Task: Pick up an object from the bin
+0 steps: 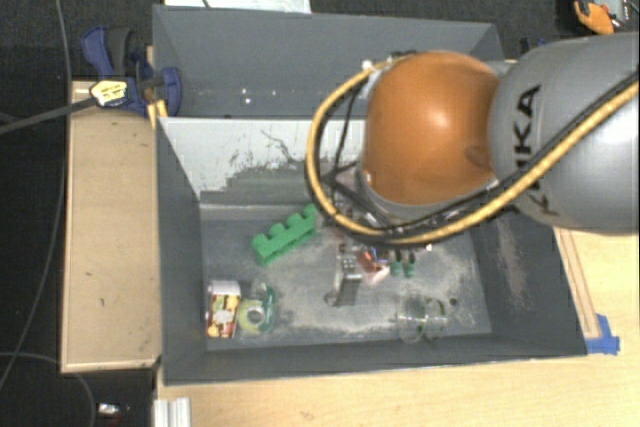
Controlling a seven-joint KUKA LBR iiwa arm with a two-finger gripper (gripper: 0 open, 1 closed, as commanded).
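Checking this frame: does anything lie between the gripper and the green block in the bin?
Nothing visible does. Only bare floor lies between the gripper and the green block. The box sits off in the near-left corner, out of that path.

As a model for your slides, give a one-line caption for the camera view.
KUKA arm with its gripper low in the grey metal bin, near a green toy brick and a small colourful box.

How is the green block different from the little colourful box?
The green block is one plain colour; the colourful box has red, yellow and white patches. The block is long with a stepped top and lies slanted; the box is short and lies straight by the left wall. Both rest on the bin floor.
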